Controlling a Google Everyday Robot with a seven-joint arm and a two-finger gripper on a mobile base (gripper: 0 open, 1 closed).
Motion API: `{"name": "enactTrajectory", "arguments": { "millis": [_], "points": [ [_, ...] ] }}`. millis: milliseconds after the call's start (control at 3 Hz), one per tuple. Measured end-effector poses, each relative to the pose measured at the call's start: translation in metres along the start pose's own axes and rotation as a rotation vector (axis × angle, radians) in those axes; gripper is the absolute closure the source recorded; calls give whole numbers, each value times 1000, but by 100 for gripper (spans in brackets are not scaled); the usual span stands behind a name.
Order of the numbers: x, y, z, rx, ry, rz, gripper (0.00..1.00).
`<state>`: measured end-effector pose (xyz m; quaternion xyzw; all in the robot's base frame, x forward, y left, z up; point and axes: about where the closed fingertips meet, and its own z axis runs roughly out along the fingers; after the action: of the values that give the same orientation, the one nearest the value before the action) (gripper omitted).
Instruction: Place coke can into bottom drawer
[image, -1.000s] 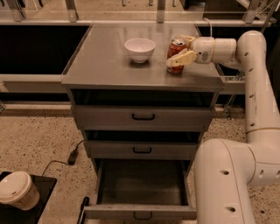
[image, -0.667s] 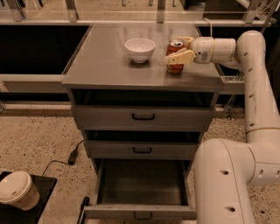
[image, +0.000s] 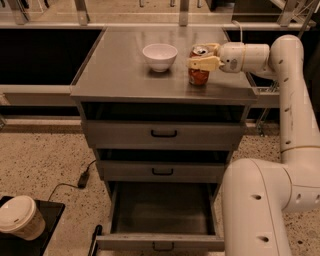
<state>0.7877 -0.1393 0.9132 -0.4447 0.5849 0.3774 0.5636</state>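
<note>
On the cabinet top (image: 117, 75), gripper (image: 204, 55) fingers (image: 204, 63) clamp the upright coke can (image: 198, 74)

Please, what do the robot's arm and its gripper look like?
The arm is white, made of thick rounded tubes with small dark holes. The gripper, at the can on the cabinet top, is cream-yellow on a white cylindrical wrist.

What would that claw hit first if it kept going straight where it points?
The coke can: the gripper is right at it on the cabinet top. Beyond it stands the white bowl, though depth there is unclear.
</note>
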Motion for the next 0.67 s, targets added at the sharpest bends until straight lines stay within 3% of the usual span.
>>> {"name": "enactTrajectory", "arguments": {
  "millis": [333,667],
  "points": [
    [0,0,0,0,0,0,89],
    [0,0,2,-2,5,0,100]
  ]
}}
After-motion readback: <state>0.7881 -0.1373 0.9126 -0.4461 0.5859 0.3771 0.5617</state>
